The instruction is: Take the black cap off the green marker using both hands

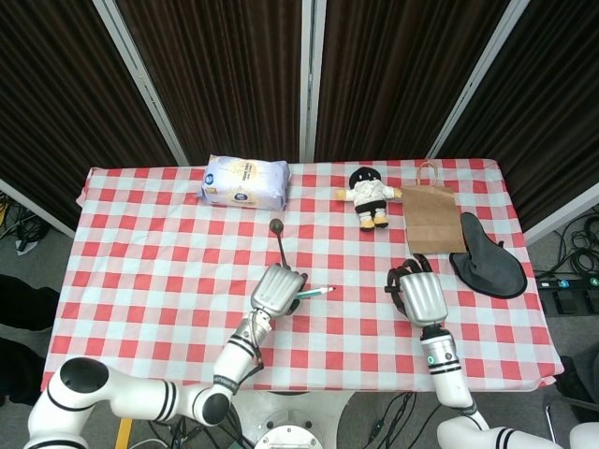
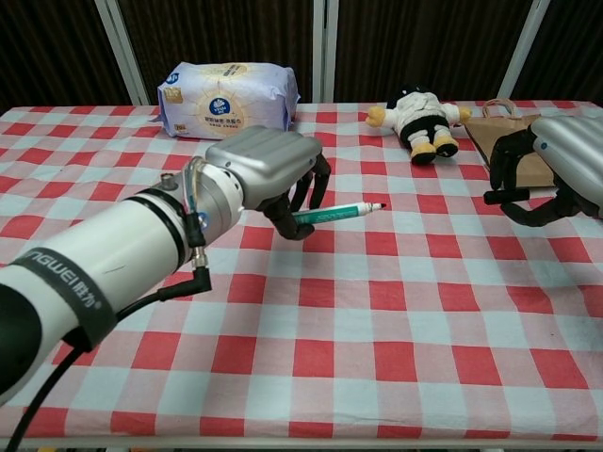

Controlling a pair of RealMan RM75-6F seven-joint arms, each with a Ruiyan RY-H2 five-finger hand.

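Background: dark pleated curtains with pale metal uprights behind a table point(image 1: 140, 257) covered in a red-and-white checked cloth.

Far edge of table, largest first: soft white plastic pack point(image 1: 245, 181), flat brown paper bag point(image 1: 429, 221) with a loop handle, limp black bicycle saddle cover, plush doll point(image 1: 369, 195) lying on its back, and a dark spoon point(image 1: 280, 239).

Left hand point(image 2: 266, 168), smooth silver shell with black fingers, is curled around the rear end of the green marker point(image 2: 336, 213), clamping it above the cloth near table centre. The marker is a slim cylinder, long axis roughly level, bare tip pointing toward the robot's right and slightly away.

Right hand point(image 2: 556, 169), same finish, is well apart from the marker at the right side. Its dark fingers are bent inward and pinch the small black cap point(image 2: 506, 196), a short dark tube.
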